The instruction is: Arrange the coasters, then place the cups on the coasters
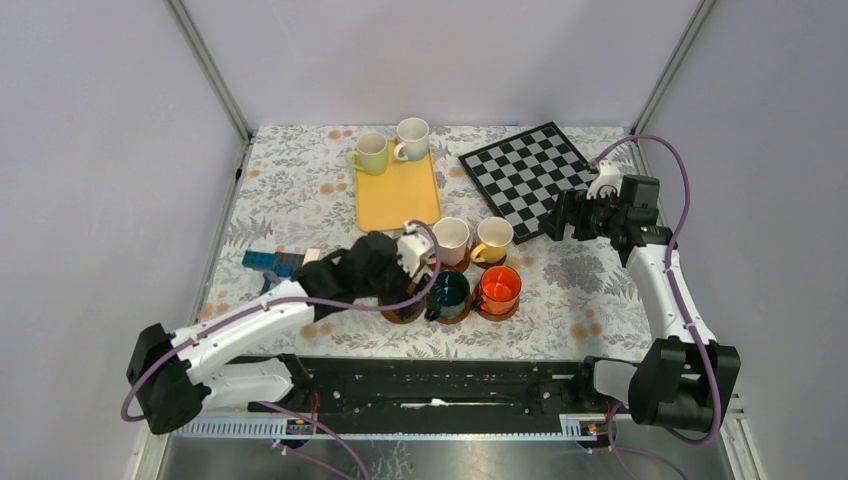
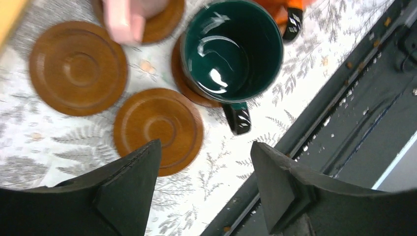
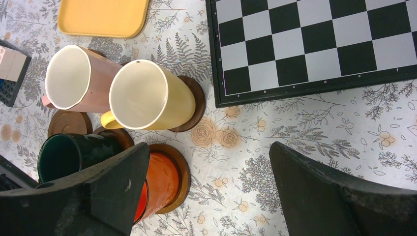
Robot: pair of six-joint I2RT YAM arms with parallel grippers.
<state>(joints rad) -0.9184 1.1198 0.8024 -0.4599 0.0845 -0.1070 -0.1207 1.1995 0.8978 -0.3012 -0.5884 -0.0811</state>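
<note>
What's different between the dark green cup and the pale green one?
The dark green cup stands on a wooden coaster, nearer the front; the pale green cup sits on the yellow tray, farther back. The dark green cup is dark inside, the pale green cup pale inside. Both are upright mugs with handles.

I am seeing a dark green cup, brown coasters, a yellow tray, a black-and-white chessboard, a fern-patterned counter.
</note>
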